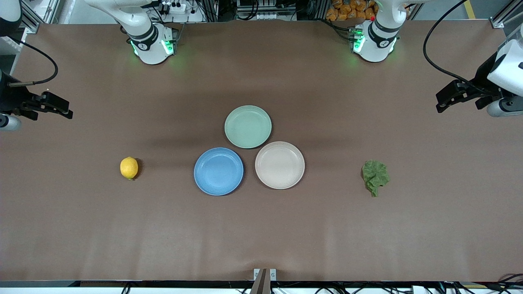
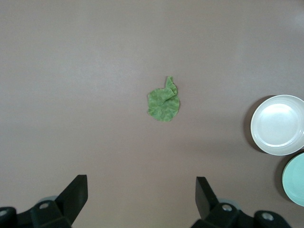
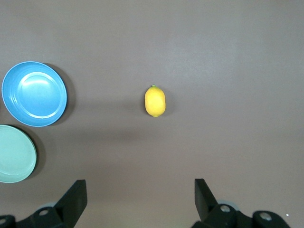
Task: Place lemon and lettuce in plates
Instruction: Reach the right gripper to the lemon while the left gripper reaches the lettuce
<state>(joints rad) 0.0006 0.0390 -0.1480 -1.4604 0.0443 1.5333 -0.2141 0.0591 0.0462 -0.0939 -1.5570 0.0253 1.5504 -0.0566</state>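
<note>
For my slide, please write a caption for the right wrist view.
Open right gripper high above the lemon, blue plate and mint-green plate nearby.

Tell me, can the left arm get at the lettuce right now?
Probably yes: the lettuce lies alone on bare table toward the left arm's end, nothing around it, and the left gripper is open.

Lighting was even and fairly bright from overhead on my feed, no harsh glare. I saw soft, short shadows hugging the lemon point(image 1: 129, 168), the lettuce point(image 1: 376, 177) and the three plates, darkest where the blue plate point(image 1: 218, 171) and beige plate point(image 1: 280, 165) rims met the table point(image 1: 261, 237). Green base LEDs tinted the mat. Wrist views were sharp mid-frame; the finger point(image 2: 72, 195) tips looked slightly soft.
</note>
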